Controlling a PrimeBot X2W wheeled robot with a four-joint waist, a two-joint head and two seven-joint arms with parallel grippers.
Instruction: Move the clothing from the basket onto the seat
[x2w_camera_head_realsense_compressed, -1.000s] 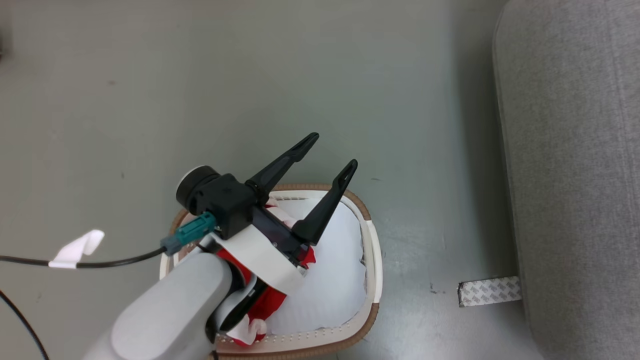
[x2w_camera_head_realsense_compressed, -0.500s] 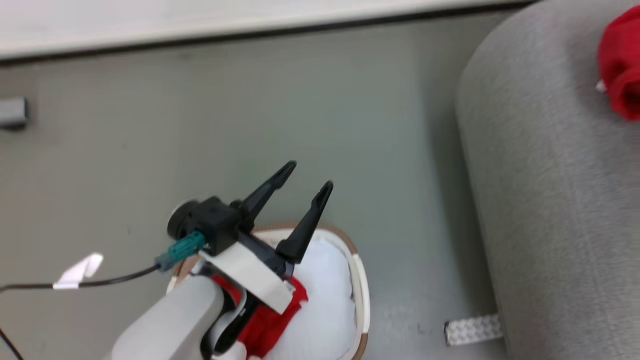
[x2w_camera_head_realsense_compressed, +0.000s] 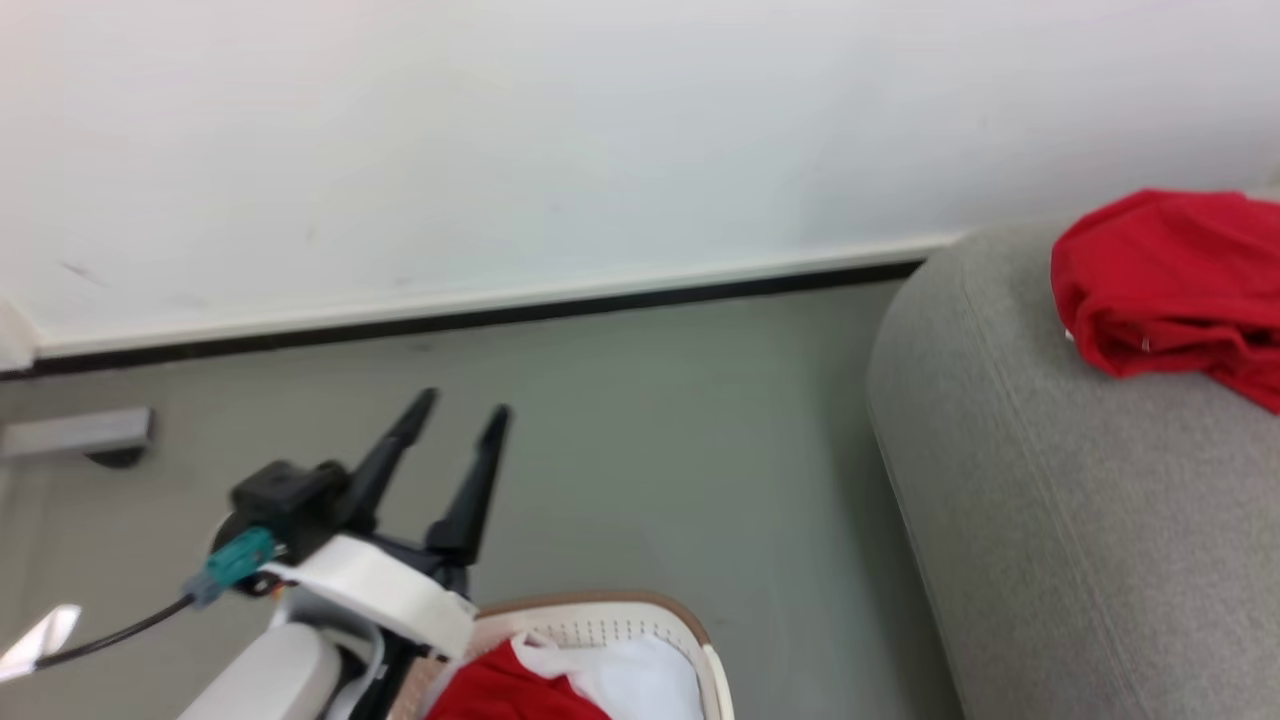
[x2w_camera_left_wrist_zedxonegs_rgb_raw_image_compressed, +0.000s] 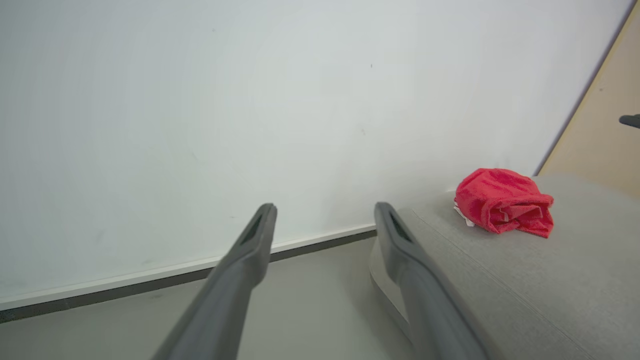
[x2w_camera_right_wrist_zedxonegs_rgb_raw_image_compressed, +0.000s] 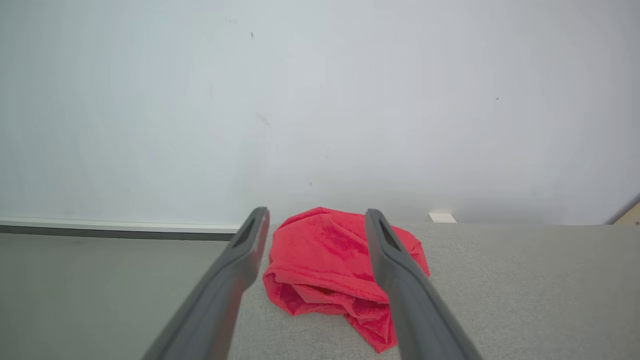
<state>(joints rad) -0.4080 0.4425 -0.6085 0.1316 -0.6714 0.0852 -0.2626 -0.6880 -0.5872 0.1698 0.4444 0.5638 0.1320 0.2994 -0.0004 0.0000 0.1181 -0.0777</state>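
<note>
At the far left of the head view a teal connector (x2w_camera_head_realsense_compressed: 235, 562) with its black cable meets the wrist of the left hand (x2w_camera_head_realsense_compressed: 462, 410). That hand's two dark fingers are spread apart with nothing between them, pointing toward the white wall (x2w_camera_head_realsense_compressed: 500, 150) and its baseboard (x2w_camera_head_realsense_compressed: 600, 300). Just below and to the right of that hand's wrist the cream basket (x2w_camera_head_realsense_compressed: 600, 605) with its tan rim stands on the grey floor (x2w_camera_head_realsense_compressed: 650, 450). Inside the basket a red garment (x2w_camera_head_realsense_compressed: 500, 692) lies against some white fabric (x2w_camera_head_realsense_compressed: 640, 685). Further right, well apart from the left hand, is the light grey seat (x2w_camera_head_realsense_compressed: 1050, 520). A crumpled red garment (x2w_camera_head_realsense_compressed: 1170, 280) rests on its top surface near the wall. In the left wrist view the seat's rounded corner lies just behind that hand's right finger, and the crumpled red garment sits beyond and to the right of that fingertip. The right hand (x2w_camera_right_wrist_zedxonegs_rgb_raw_image_compressed: 317, 213) is also spread wide and empty. In its own view the crumpled red garment lies on the seat just past its fingertips, framed between the two fingers, with the right finger covering part of the fabric.
</note>
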